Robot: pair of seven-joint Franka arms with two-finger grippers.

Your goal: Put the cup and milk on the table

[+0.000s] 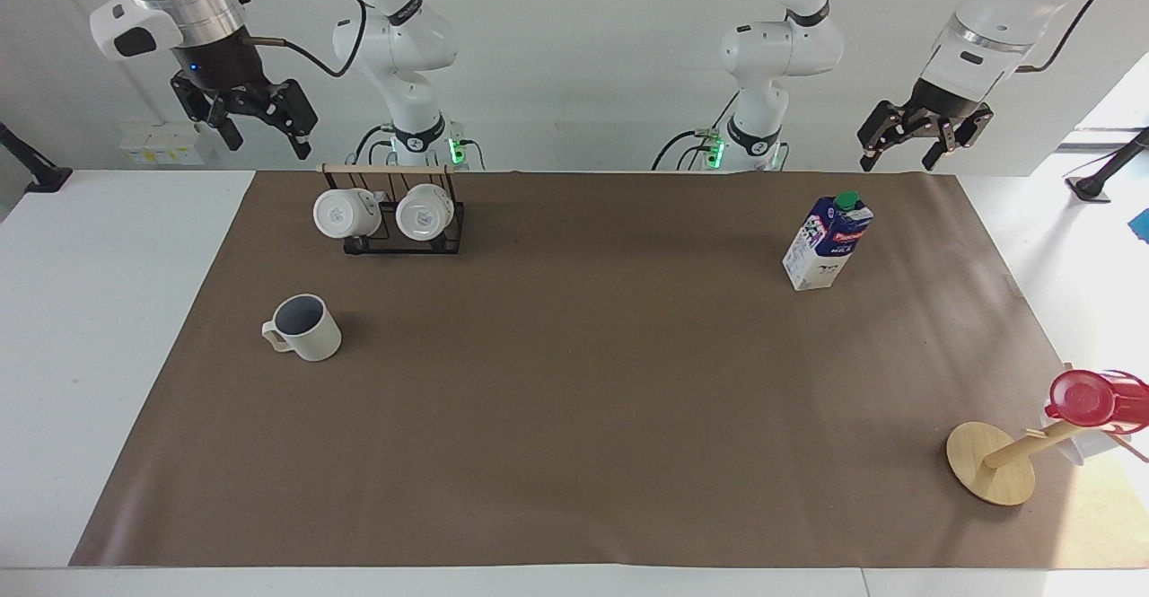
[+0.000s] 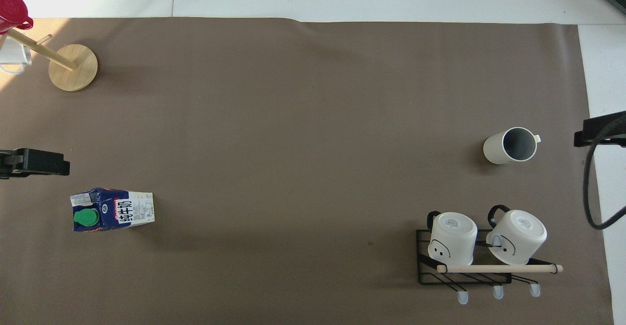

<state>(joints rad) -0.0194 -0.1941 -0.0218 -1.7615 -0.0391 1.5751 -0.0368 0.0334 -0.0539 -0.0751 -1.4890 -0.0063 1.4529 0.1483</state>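
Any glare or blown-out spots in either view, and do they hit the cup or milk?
Facing view: sunlight washes out the table at the left arm's end, clear of the milk and cup. Overhead view: the same bright patch by the wooden stand; milk and cup evenly lit, soft shadows.

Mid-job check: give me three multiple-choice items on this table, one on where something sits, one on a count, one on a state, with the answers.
1. Where does the cup stand?
A. on the black rack
B. on the brown sheet, farther from the robots than the rack
C. on the wooden stand

2. How many white mugs hang on the black rack?
A. one
B. two
C. three

3. What state is the milk in?
A. upright, green cap on
B. lying on its side
C. held by the left gripper

Answers: 1 B, it sits alone on the sheet. 2 B, two mugs show side by side. 3 A, it stands free, and the left gripper is raised apart from it.
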